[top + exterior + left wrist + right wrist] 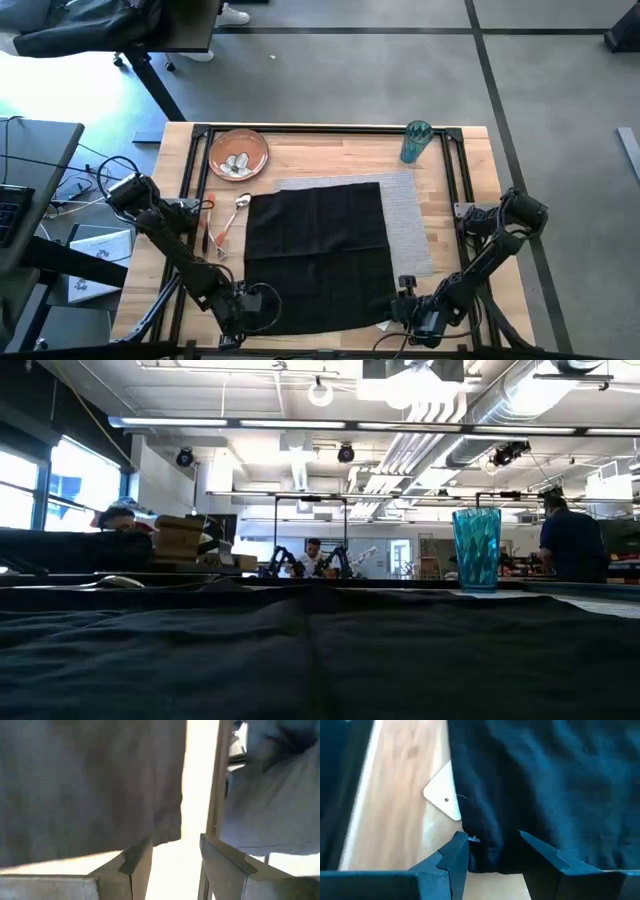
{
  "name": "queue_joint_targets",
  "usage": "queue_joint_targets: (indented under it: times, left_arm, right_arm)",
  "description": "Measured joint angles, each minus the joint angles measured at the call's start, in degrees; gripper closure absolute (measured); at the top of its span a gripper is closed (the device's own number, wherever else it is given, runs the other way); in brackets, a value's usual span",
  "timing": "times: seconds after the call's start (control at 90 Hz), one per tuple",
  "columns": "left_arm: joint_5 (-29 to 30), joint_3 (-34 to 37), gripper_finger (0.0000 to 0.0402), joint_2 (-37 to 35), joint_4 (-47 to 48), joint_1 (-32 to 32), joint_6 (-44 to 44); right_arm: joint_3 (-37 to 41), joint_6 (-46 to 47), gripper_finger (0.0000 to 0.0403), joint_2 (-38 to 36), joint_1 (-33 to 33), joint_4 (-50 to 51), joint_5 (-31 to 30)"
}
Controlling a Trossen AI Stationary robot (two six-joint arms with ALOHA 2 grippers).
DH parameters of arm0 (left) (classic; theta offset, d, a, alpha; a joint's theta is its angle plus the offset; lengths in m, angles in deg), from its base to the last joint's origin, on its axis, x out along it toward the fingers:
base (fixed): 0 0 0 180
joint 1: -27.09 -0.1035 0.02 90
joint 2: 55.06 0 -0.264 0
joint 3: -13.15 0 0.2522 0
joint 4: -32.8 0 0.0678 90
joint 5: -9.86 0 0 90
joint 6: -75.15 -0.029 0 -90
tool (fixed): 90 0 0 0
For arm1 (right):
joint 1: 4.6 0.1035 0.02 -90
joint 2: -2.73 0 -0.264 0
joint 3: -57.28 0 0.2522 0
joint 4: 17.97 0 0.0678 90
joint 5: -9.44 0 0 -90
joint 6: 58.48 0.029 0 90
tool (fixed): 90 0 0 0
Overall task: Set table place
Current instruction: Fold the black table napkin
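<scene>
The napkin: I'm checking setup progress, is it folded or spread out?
Spread out. In the high view the black napkin lies open as one large sheet, covering most of the grey placemat.

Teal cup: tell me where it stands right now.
In the high view the teal cup stands upright at the table's far right corner, just beyond the grey placemat, well right of the plate.

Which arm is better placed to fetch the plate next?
Left, likely. The plate sits at the table's far left corner, on the left arm's side. Both the left gripper and right gripper are open at the napkin's near edge.
</scene>
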Motion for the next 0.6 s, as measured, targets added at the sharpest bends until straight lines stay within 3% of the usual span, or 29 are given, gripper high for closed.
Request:
queue_joint_targets:
  times: [0.278,0.6]
  left_arm:
    - [-5.7,-2.6,0.0237,0.0,1.2,-2.1,-0.8]
    - [4.9,-4.6,0.0237,2.0,1.6,3.4,-9.0]
  right_arm:
    - [0.0,1.5,0.026,0.0,0.5,0.0,-1.4]
    - [0.0,2.7,0.026,0.0,0.5,-1.4,-1.0]
